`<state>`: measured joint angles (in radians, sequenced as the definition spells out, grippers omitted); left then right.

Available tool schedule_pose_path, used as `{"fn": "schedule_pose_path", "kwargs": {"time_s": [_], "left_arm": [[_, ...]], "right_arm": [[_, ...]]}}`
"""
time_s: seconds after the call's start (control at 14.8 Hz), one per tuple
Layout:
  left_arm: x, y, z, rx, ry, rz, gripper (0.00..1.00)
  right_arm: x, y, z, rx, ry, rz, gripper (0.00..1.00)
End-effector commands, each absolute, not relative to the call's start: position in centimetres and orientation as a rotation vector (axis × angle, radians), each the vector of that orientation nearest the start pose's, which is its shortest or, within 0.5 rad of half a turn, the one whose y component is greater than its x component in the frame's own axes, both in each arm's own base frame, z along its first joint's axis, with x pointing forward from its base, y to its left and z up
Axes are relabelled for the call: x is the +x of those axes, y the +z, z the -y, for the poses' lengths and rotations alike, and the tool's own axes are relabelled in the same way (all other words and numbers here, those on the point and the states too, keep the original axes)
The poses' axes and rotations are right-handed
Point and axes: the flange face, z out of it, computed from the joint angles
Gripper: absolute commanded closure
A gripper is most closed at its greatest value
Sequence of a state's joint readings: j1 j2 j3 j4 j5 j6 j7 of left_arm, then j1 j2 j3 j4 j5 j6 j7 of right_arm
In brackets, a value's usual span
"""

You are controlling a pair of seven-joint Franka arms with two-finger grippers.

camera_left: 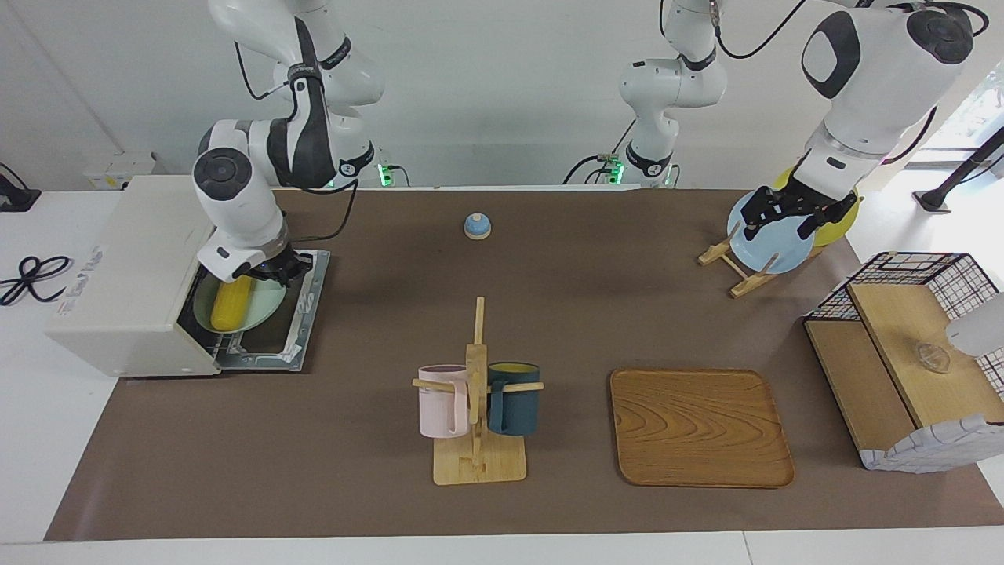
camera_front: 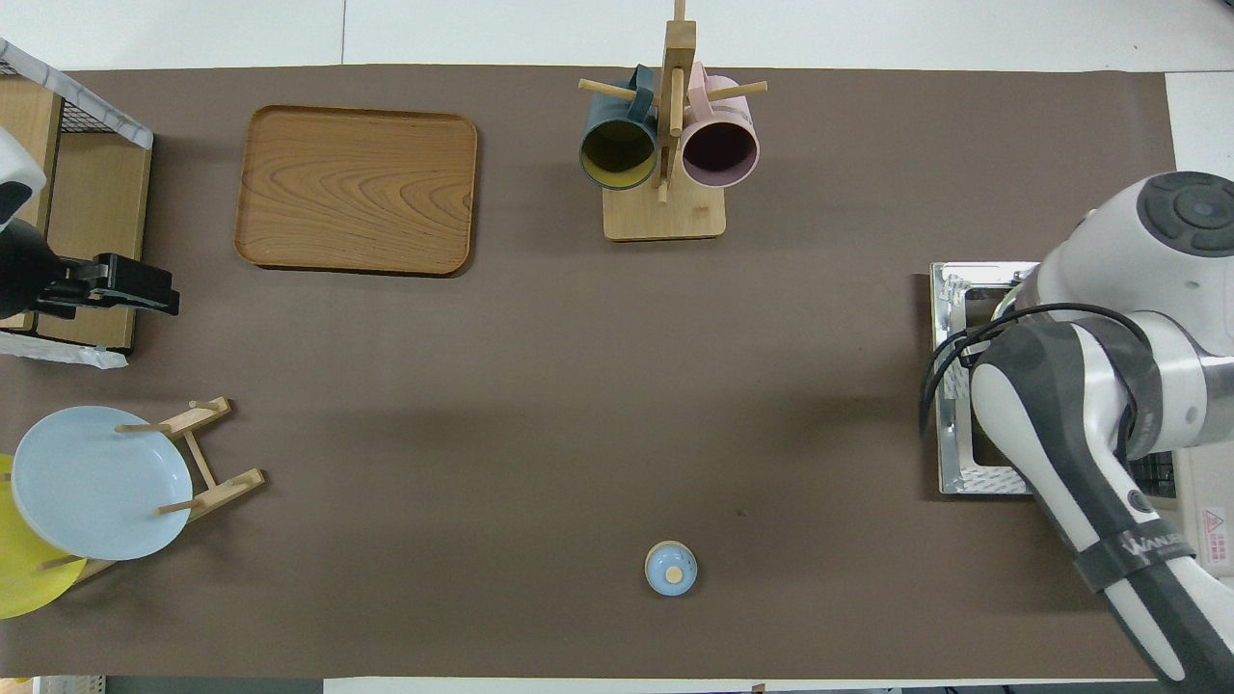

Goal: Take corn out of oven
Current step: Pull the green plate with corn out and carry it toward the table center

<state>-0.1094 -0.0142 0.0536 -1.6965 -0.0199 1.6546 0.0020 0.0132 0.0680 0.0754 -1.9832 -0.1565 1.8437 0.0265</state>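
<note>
My right arm bends down steeply at the mouth of the toaster oven (camera_left: 125, 267), wrist pointing down. My right gripper (camera_left: 271, 273) is clamped on the rim of the pale green plate (camera_left: 263, 308). The corn (camera_left: 230, 305) lies on that plate just below my fingers, over the lowered door (camera_left: 294, 333). My left gripper (camera_left: 792, 216) waits spread wide beside the wire-and-wood basket.

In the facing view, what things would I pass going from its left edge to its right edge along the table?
Oven → corn on a green plate → mug rack → wooden tray → wire-and-wood basket.
</note>
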Motion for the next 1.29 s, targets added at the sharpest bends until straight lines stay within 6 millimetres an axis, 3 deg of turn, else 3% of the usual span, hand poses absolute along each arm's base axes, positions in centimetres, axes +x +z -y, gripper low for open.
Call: {"fn": "schedule_pose_path", "kwargs": {"time_s": [0.0,0.27,0.47,0.68,0.81,1.08,1.22], "left_arm": [[55.0,58.5,3.0,-3.139,0.034,-0.094,0.0],[55.0,58.4,3.0,-3.139,0.039,-0.094,0.0],[55.1,58.4,2.8,-3.14,0.029,-0.085,0.0],[55.1,58.4,2.8,-3.14,0.024,-0.085,0.0],[55.1,58.5,2.7,-3.14,0.019,-0.085,0.0],[55.1,58.4,2.7,-3.14,0.022,-0.085,0.0],[55.1,58.4,2.6,-3.14,0.019,-0.082,0.0]], "right_arm": [[55.7,43.4,-9.1,-3.304,0.353,0.159,1.0],[55.0,45.0,-18.5,-3.333,0.291,0.028,1.0],[54.6,46.5,-28.6,-3.322,0.296,-0.162,1.0],[54.4,45.2,-38.4,-3.314,0.287,-0.259,1.0],[53.8,43.3,-43.3,-3.272,0.224,-0.36,1.0],[53.2,40.4,-47.9,-3.156,0.122,-0.298,1.0],[52.1,38.2,-48.9,-3.148,0.1,-0.243,1.0]]}}
